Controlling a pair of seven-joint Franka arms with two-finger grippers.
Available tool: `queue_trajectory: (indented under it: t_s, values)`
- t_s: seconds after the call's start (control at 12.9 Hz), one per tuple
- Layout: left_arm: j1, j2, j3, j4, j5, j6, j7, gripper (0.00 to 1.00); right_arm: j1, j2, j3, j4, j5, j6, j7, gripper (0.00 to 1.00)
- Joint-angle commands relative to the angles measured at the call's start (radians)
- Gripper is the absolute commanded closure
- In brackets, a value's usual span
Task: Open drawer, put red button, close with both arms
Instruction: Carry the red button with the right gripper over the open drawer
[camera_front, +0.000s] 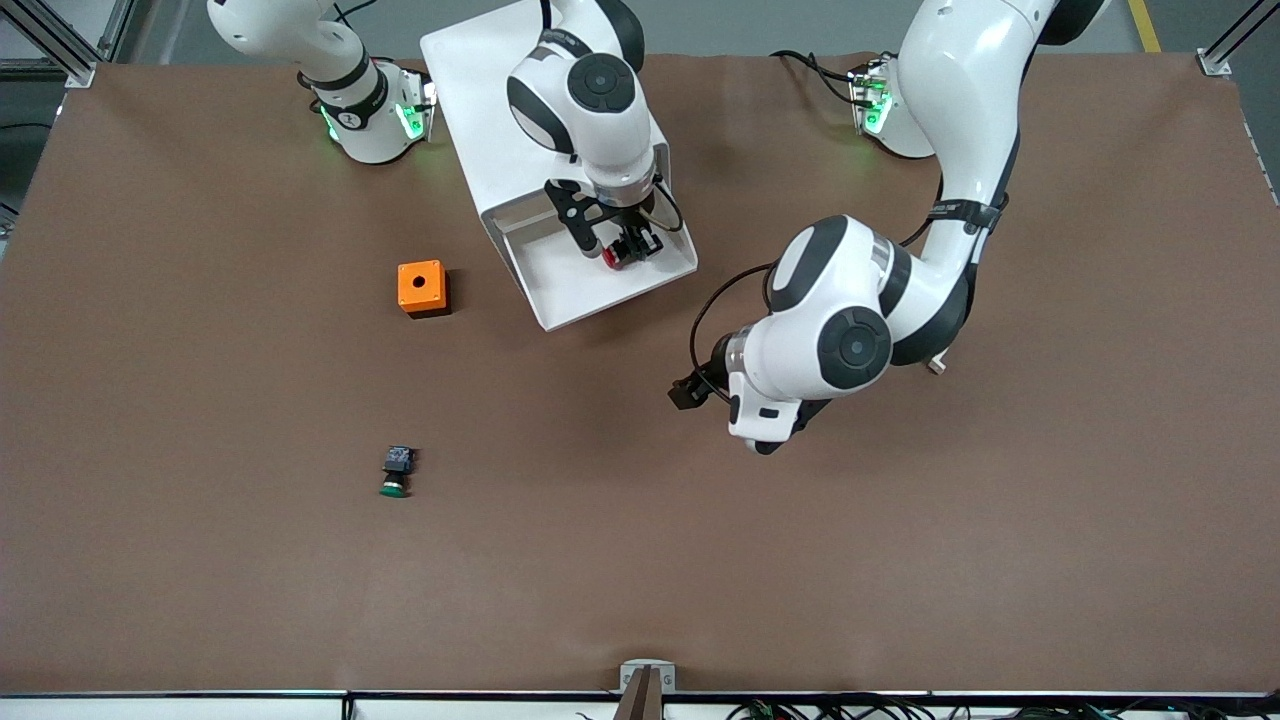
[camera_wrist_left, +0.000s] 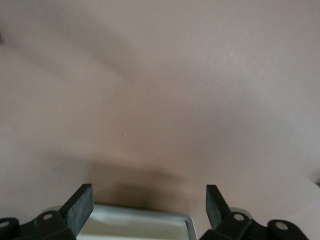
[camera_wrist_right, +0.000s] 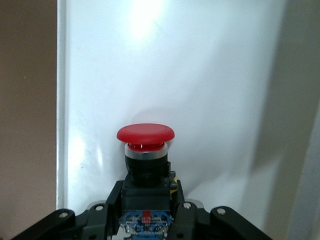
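Gripping the red button (camera_wrist_right: 145, 134), the right end effector (camera_front: 625, 248) hangs over the open drawer (camera_front: 560, 300); left end effector (camera_wrist_left: 149, 212) spread wide.

Red button (camera_front: 612, 258) — over open drawer (camera_front: 560, 300)

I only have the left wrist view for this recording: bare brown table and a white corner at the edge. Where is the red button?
Observer: The red button is clamped in the right gripper, over the open drawer of the white cabinet.
Operator: So it is not released?
Observer: No, the right wrist view shows the gripper shut on its black-and-blue body.
Operator: And my arm?
Observer: The left gripper is open over the table, toward the left arm's end from the drawer, holding nothing.
Operator: Anything else out?
Observer: A green button and an orange box sit toward the right arm's end.
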Motion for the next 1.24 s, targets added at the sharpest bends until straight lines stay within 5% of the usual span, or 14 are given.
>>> queue_trajectory:
  t_s: [0.0, 0.23, 0.31, 0.46, 1.16]
  values:
    - [-0.028, -0.037, 0.002, -0.069, 0.104, 0.080, 0.008, 0.01, 0.024, 0.026, -0.014, 0.028, 0.002, 0.004, 0.054, 1.00]
    - [-0.040, -0.047, -0.001, -0.115, 0.177, 0.189, 0.006, 0.00, 0.032, 0.027, -0.014, 0.041, 0.004, -0.007, 0.085, 0.99]
    - [-0.052, -0.044, -0.001, -0.121, 0.190, 0.211, 0.006, 0.00, 0.032, 0.027, -0.014, 0.044, 0.004, -0.008, 0.079, 0.87]
    - [-0.054, -0.044, -0.008, -0.122, 0.197, 0.216, 0.006, 0.00, 0.026, 0.026, -0.016, 0.048, 0.001, -0.010, 0.057, 0.00]
    - [-0.143, -0.046, -0.011, -0.175, 0.200, 0.242, 0.005, 0.00, -0.201, -0.002, -0.023, 0.302, -0.010, -0.500, -0.477, 0.00]
